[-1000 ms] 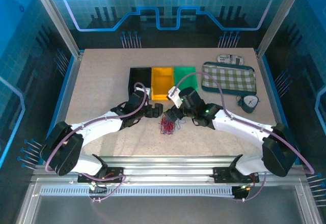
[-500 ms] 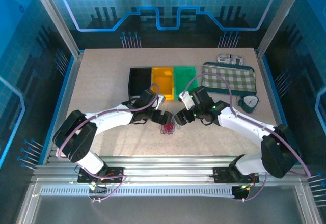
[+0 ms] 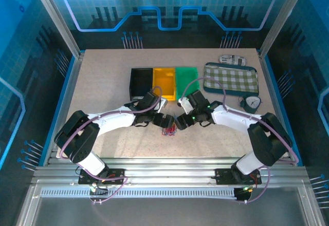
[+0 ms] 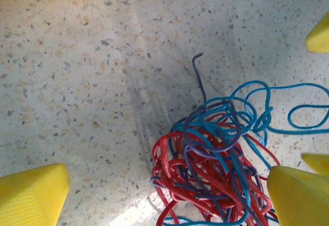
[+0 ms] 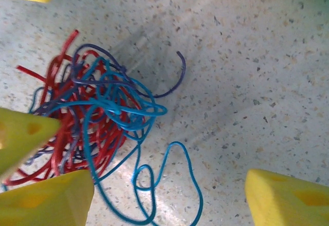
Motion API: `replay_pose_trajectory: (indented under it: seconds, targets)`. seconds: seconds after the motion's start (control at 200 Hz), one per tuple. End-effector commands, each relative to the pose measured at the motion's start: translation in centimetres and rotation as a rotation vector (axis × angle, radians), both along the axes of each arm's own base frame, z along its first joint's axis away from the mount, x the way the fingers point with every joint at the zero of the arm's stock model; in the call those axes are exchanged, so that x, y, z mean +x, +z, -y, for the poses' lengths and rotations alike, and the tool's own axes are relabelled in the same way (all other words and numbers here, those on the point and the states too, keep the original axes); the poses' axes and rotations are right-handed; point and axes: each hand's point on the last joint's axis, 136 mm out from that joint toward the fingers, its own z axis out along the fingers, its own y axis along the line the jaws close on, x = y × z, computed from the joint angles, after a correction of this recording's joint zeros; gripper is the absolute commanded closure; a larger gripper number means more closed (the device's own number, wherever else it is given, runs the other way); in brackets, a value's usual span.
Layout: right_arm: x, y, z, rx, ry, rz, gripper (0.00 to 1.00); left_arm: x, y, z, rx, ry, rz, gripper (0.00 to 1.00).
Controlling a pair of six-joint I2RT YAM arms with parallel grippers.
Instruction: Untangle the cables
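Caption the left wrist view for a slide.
Open left gripper low over the table, a tangle of red, blue and purple cables between its fingers.

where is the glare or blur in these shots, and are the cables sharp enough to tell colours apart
Left wrist: cables sharp, red and blue easy to separate; white glare on the table below them; yellow fingertips blurred. Right wrist: strands crisp, a pale glare streak beside the blue loop, fingertips soft. Top external: blue-tinted surroundings, the bunch tiny, single strands indistinct.
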Motion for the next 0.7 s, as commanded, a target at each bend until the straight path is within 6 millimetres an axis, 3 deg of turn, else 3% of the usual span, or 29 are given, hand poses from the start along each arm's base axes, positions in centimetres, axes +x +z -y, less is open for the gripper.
replay_pose_trajectory:
  seconds: [0.0, 0.11, 0.255, 0.34, 0.51, 0.696]
  targets:
    - [2.1, 1.1, -0.9, 0.040, -0.034, 0.027, 0.29, -0.5, 0.5, -0.7, 0.009, 0.009, 0.011, 0.01]
    - [2.3, 0.9, -1.0, 0.050, -0.030, 0.020, 0.45, -0.7, 0.6, -0.8, 0.009, 0.000, 0.013, 0.01]
    - [3.0, 1.3, -0.8, 0.075, -0.054, 0.028, 0.81, -0.8, 0.5, -0.2, 0.001, -0.025, -0.002, 0.01]
    - [3.1, 1.4, -0.7, 0.079, -0.059, 0.020, 0.93, -0.9, 0.3, 0.3, -0.009, -0.049, -0.020, 0.01]
    - [3.7, 2.0, -0.2, 0.087, -0.096, 0.034, 0.99, -0.7, 0.0, 1.8, -0.026, -0.107, -0.052, 0.01]
    - [6.1, 3.4, 1.7, 0.142, -0.241, 0.054, 1.00, -0.9, -1.1, 2.5, -0.015, -0.138, -0.114, 0.07]
